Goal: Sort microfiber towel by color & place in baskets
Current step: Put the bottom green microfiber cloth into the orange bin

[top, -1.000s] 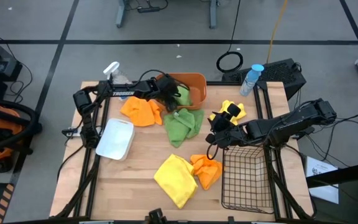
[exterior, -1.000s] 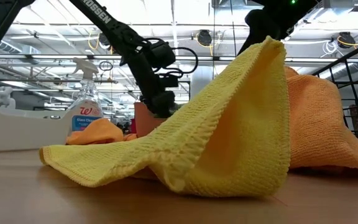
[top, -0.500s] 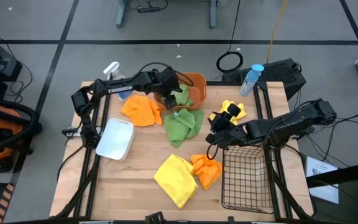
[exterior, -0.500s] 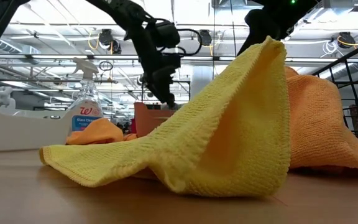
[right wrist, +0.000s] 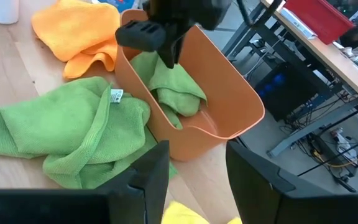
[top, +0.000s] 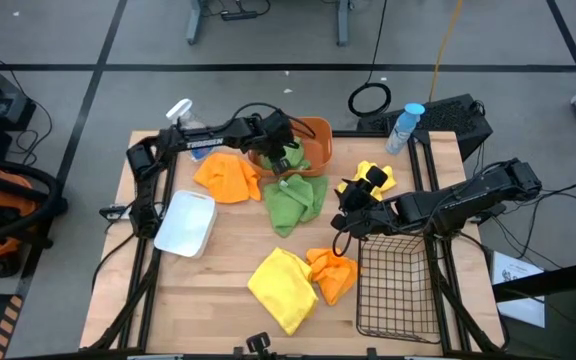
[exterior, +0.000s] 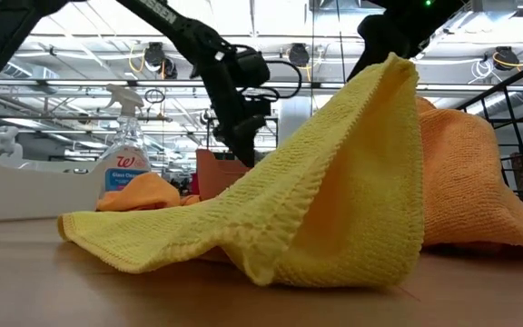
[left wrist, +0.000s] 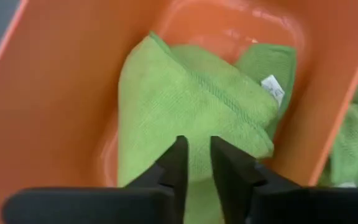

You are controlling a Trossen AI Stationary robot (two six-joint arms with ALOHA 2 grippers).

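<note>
A green towel (left wrist: 185, 99) lies folded in the orange tub (top: 316, 132) at the table's far side. My left gripper (left wrist: 197, 155) hangs just above it, pointing steeply down. Its fingers are almost together and hold nothing. A second green towel (top: 293, 200) lies on the table against the tub's near wall, with an orange towel (top: 228, 178) to its left. My right gripper (right wrist: 197, 155) waits at mid-right with its fingers apart, aimed at the tub. A yellow towel (top: 378, 180) sits under it. The black wire basket (top: 398, 285) and the white bin (top: 186, 222) hold no towels. My right gripper shows a strip of the yellow towel (right wrist: 185, 218) low between its fingers. I cannot tell whether it touches the towel. The space between its fingertips shows the tub and table beyond.
A yellow towel (top: 283, 285) and an orange towel (top: 333, 270) lie bunched near the front, left of the wire basket. A spray bottle stands at the far left (top: 180, 112) and a blue-capped bottle at the far right (top: 405, 125). Bare wood shows at the front left.
My left gripper has risen a little. The green towel lies still in the tub.
</note>
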